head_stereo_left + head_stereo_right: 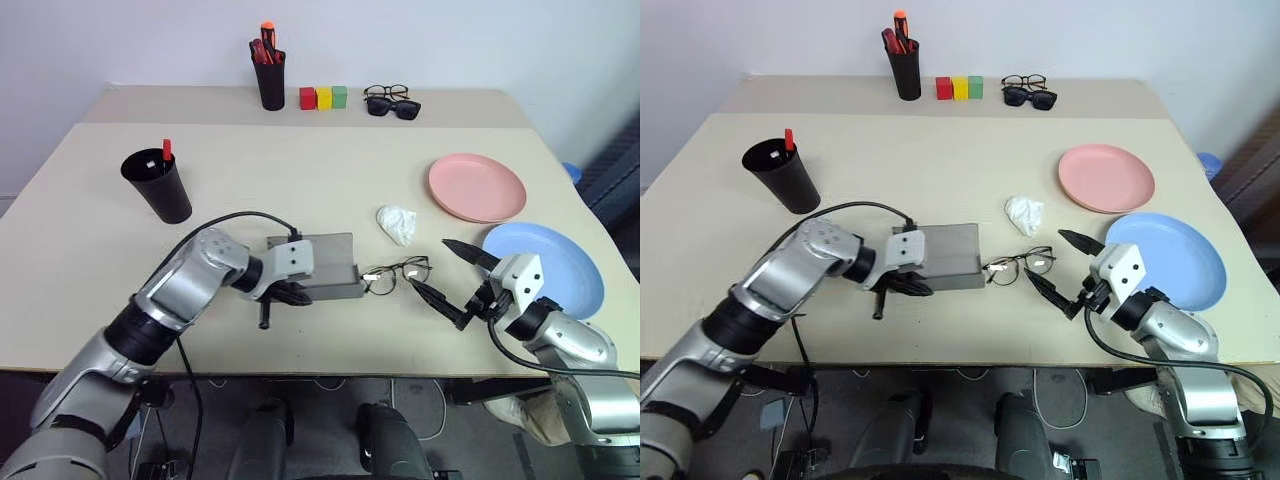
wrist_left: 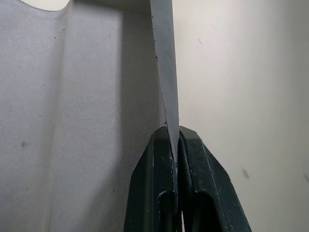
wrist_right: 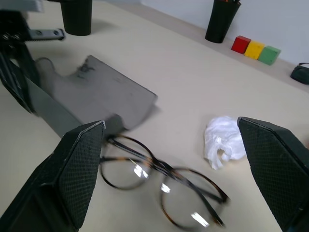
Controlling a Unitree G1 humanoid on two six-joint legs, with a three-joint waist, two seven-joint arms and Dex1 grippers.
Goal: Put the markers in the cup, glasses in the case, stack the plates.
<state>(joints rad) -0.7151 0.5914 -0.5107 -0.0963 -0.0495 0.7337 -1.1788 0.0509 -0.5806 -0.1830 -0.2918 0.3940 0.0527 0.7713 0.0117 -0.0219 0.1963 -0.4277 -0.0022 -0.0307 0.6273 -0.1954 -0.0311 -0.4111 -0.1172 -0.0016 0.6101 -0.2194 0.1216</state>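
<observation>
My left gripper pinches the edge of the grey case, which lies on the surface. The glasses rest just beside the case, on its right. My right gripper is spread wide, level, near the glasses, with the blue plate behind it.

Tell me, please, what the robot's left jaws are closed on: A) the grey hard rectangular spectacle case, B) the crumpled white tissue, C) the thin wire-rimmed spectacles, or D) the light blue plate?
A: the left gripper is shut on an edge of the grey hard rectangular spectacle case; the left wrist view shows its thin wall pinched between the fingers.
</observation>
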